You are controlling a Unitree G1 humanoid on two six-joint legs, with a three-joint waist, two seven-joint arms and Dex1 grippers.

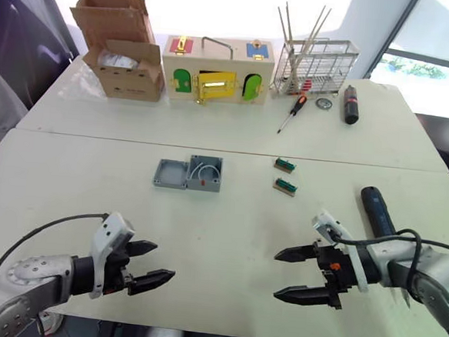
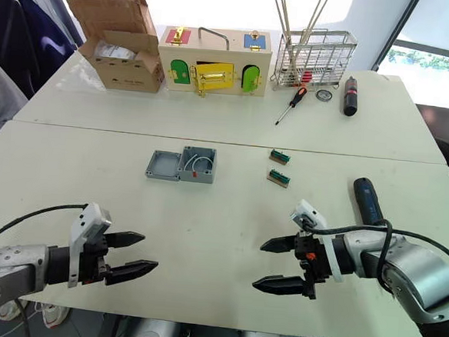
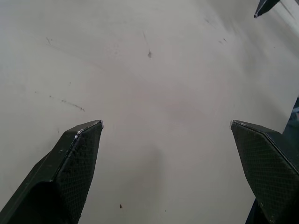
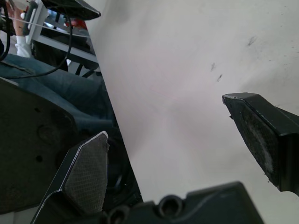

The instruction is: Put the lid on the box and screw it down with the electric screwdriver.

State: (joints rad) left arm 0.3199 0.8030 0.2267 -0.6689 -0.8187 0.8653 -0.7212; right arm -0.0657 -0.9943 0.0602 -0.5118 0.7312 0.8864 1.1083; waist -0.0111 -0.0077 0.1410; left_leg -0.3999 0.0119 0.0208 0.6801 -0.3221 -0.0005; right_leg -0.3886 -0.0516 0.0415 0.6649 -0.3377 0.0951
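A wide white tabletop carries everything, and the landmark here is the small square grey plastic box with white wires inside and a red mark on its near wall, sitting open near the middle. Touching it on the robot's left lies the small square grey plastic lid, hollow side up, not on the box. To the right of the box, a little apart, are two small green and tan connector blocks, one behind the other. Further right of the box and nearer the robot lies the thick dark blue-black cylindrical electric screwdriver, flat on the tabletop.

Well behind the box, along the far edge, stand a brown cardboard carton, a large wooden box with coloured doors and a yellow latch, and a wire rack holding thin sticks. In front of the rack lie a slim red-and-black hand screwdriver and a short black cylinder with red marking.

Well in front of the box, at the near edge, the left hand hovers with its two black fingers spread apart, holding nothing. The right hand hovers in front and to the right of the box, just beside the electric screwdriver, its fingers also wide apart and empty.
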